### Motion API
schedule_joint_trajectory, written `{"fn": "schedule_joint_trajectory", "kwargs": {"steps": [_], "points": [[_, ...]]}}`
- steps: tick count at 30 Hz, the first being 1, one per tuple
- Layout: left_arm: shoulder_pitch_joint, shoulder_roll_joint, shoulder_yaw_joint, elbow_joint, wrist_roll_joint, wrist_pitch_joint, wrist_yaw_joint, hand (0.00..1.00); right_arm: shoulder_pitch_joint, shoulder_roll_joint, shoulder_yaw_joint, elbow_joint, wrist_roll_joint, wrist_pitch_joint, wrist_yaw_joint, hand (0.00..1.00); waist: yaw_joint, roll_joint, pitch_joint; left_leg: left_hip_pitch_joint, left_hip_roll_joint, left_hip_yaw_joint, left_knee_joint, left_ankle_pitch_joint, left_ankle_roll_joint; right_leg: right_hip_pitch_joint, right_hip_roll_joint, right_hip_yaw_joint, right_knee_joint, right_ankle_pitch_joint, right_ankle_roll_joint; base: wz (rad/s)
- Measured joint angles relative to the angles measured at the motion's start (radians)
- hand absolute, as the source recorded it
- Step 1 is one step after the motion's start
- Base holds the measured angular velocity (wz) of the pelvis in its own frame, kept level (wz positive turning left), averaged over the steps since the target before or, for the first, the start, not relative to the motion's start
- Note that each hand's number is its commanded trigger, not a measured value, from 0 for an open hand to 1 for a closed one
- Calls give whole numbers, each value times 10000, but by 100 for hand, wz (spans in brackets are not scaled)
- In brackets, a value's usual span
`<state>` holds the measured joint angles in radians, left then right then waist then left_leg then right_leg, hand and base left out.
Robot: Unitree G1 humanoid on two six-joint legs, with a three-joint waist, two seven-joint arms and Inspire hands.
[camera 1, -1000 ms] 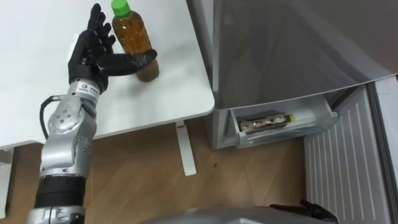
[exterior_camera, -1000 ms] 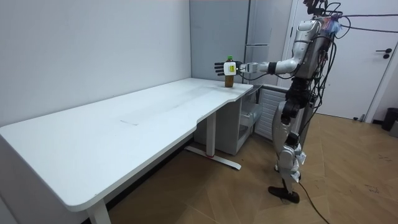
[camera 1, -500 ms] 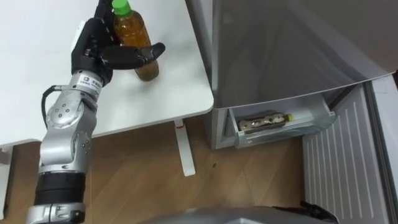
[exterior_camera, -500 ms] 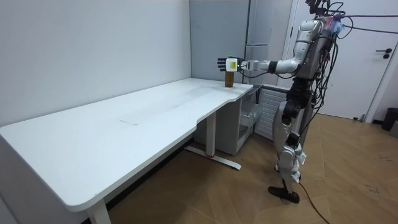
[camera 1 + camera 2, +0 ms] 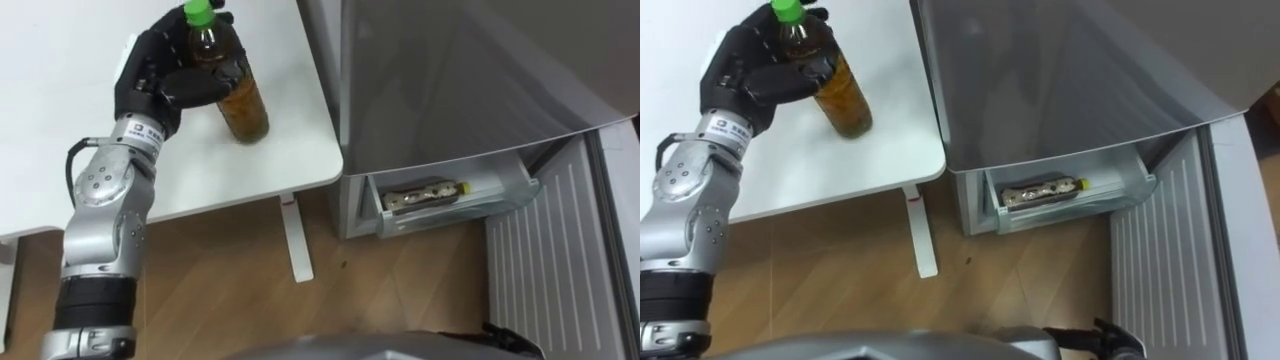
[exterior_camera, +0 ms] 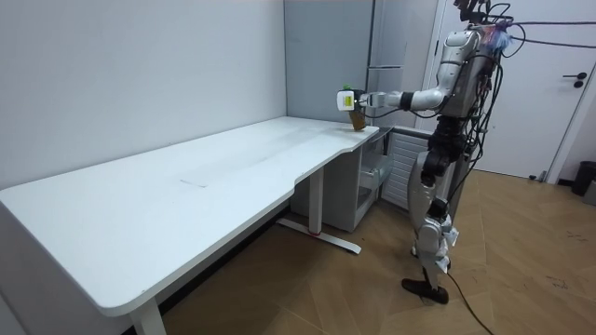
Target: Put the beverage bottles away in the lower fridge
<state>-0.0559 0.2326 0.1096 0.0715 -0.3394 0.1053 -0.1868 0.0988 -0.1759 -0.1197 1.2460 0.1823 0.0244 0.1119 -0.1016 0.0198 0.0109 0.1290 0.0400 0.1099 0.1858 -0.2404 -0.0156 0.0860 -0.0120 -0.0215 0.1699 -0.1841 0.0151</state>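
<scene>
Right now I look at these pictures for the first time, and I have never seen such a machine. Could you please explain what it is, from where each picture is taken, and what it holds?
It is a humanoid robot on two legs, standing by a white table, next to a grey fridge. Two pictures come from the two eyes of a camera on its head, looking down; the third comes from a camera that stands in the room. Its left hand has its fingers curled round a tea bottle with a green cap, tilted at the table's corner. Low in the fridge, an open drawer holds a second bottle, lying on its side.
</scene>
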Motion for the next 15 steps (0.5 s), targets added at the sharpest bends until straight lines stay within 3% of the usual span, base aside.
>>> {"fn": "schedule_joint_trajectory", "kwargs": {"steps": [15], "points": [[-2, 202, -18, -124, 71, 71, 13, 100, 22, -3, 0, -8, -144, -4, 25, 0, -8, 3, -34, 54, 4, -44, 1, 0, 0, 64, 8, 11, 20, 10, -12, 0]]}}
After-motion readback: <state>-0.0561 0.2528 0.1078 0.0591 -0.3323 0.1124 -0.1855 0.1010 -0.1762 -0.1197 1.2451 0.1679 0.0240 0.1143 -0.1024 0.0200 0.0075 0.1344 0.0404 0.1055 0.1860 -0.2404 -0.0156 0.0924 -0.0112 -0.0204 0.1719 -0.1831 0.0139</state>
